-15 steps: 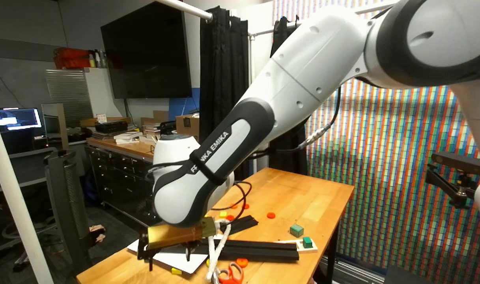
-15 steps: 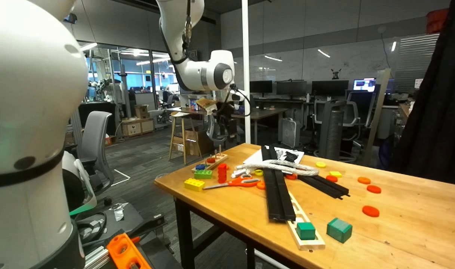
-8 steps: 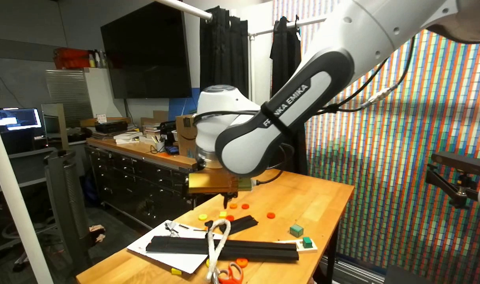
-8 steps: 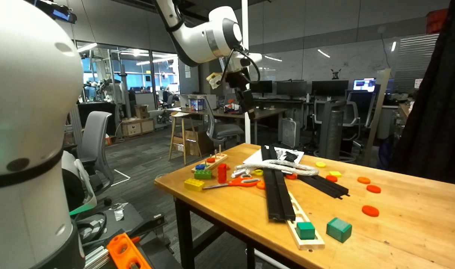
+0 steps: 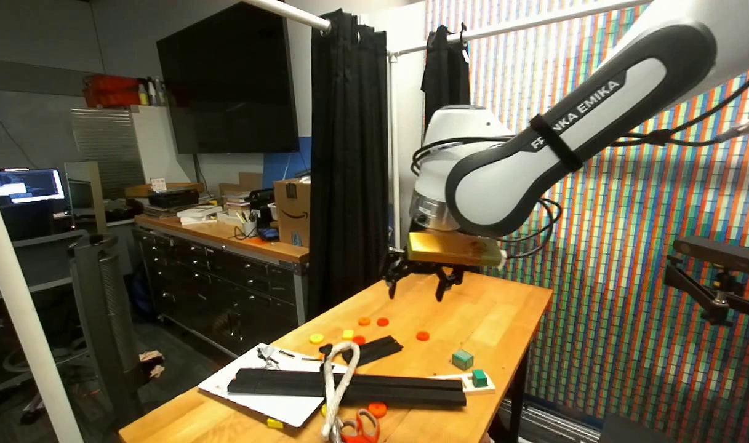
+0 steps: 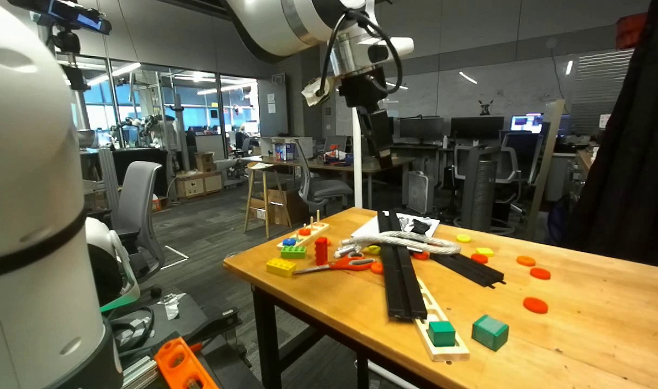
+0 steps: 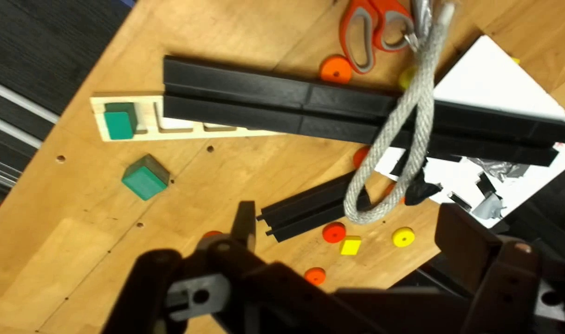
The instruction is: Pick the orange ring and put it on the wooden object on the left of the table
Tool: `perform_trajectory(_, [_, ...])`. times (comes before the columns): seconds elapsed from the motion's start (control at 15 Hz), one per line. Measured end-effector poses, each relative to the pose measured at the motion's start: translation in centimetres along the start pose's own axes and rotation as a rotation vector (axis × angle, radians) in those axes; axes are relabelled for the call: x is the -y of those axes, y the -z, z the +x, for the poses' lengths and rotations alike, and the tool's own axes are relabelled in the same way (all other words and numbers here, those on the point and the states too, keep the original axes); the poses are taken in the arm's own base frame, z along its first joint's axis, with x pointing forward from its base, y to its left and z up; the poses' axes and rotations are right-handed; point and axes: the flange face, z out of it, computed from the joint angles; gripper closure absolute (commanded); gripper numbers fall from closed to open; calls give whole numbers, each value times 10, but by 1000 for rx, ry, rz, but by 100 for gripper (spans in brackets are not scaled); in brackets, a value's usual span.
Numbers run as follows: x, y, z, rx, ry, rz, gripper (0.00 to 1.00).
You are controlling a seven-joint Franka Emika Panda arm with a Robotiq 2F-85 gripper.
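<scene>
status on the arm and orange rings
End effector open, empty, above table. Several orange rings lying on it. Possible snag: rope partly hides at least one in wrist view.

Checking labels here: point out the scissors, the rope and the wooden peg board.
Scissors (image 6: 341,263): in an exterior view, orange handle.
Rope (image 7: 423,92): wrist view, where its strands meet.
Wooden peg board (image 6: 314,233): in an exterior view, bare base.

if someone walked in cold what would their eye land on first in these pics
Probably the big white-and-black robot arm, its open black two-fingered claw hanging above the wooden table. Next might come the thick off-white braided rope looped across a long black grooved strip, with orange-handled scissors close by the rope.
</scene>
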Motion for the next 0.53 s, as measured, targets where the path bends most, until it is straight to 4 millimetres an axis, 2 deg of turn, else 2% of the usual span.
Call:
perform_trajectory(0.27, [-67,14,-26,166,166,5,0])
perform_trajectory(0.4, [-91,29,-41,251,267,-1,0])
perform_trajectory(0.53, [-106,53,-54,324,374,-2,0])
